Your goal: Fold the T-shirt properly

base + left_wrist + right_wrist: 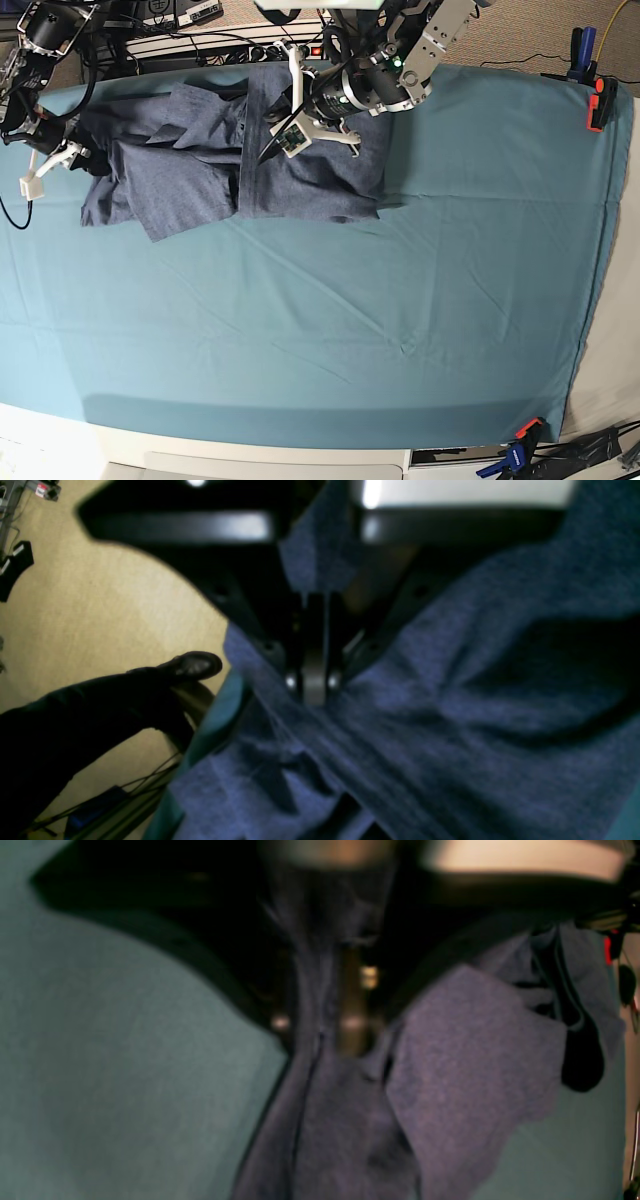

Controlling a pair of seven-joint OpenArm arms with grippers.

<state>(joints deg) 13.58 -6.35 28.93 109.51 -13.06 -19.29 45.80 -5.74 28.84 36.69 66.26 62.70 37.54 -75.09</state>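
So the T-shirt (210, 160) sits bunched on the table cloth (400, 300) in the base view's upper left. One gripper (72, 158) is at its left edge, the other (270, 145) over its middle. Clamps: one (600, 100) upper right, another (520, 445) lower right on the cloth's edge.

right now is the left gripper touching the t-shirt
Not touching. In the left wrist view the left gripper is shut above the T-shirt, with no fabric between its fingers.
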